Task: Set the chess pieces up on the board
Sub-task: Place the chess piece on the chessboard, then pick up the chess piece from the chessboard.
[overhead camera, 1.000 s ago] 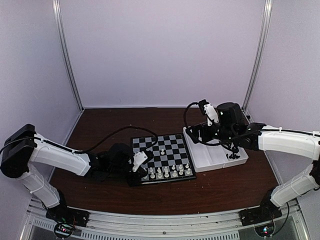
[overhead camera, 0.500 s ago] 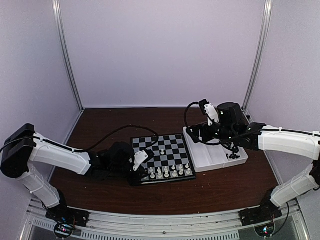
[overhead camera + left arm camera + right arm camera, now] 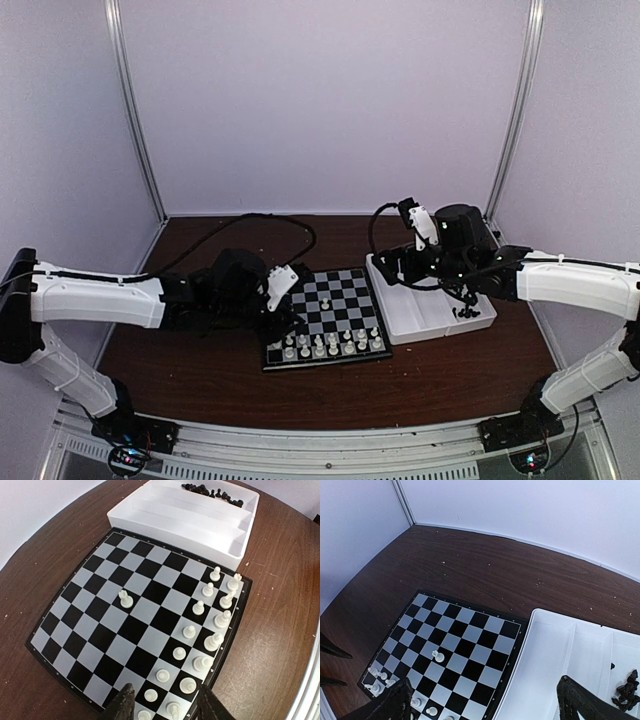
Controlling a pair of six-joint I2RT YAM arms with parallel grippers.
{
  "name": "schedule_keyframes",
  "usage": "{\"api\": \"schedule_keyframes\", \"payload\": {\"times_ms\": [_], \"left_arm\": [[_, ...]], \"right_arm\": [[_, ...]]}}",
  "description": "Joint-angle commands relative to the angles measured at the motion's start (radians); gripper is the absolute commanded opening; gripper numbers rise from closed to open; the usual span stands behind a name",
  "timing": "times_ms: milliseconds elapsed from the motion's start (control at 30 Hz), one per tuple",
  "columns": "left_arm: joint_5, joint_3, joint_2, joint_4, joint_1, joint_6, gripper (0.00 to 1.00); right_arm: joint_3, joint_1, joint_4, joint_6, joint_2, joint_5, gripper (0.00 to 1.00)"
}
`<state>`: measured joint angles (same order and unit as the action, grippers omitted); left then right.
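Inside tray (image 3: 545, 670), black chess pieces (image 3: 626, 690) judged light, slick, tippy; best pinched mid-stem; left gripper (image 3: 166, 687), right gripper (image 3: 485, 680) parted, empty.

Left wrist view: the bottom edge clips the fingers (image 3: 123, 705) and two white pieces (image 3: 172, 711). Right wrist view, lower right: black pieces (image 3: 626, 690) are a dark clump, types too small to tell.

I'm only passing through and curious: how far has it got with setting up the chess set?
Done: white pieces line two rows along one edge of the board. One stray piece stands mid-board. In hand: nothing; left hand hovers open over those rows, right hand open by the tray. Left: the black pieces, heaped in the tray.
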<state>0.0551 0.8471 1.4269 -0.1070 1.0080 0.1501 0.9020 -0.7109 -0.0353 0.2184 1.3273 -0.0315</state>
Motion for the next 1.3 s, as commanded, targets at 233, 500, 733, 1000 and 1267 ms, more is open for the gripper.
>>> {"api": "schedule_keyframes", "payload": {"times_ms": [233,500,733,1000,1267], "left_arm": [[-0.038,0.245,0.169,-0.16,-0.025,0.026,0.53],[-0.117,0.345,0.297,-0.149,-0.068,0.02,0.55],[-0.16,0.441,0.405,-0.167,-0.101,0.032,0.61],[-0.174,0.556,0.518,-0.219,-0.126,0.051,0.58],[-0.187,0.643,0.604,-0.261,-0.141,0.06,0.47]], "right_arm": [[-0.031,0.006,-0.008,0.019,-0.071,0.012,1.0],[-0.057,0.014,-0.054,0.041,-0.143,0.165,1.0],[-0.1,0.025,-0.087,0.075,-0.237,0.307,1.0],[-0.139,0.037,-0.094,0.081,-0.302,0.335,1.0],[-0.149,0.042,-0.096,0.076,-0.313,0.338,1.0]]}}
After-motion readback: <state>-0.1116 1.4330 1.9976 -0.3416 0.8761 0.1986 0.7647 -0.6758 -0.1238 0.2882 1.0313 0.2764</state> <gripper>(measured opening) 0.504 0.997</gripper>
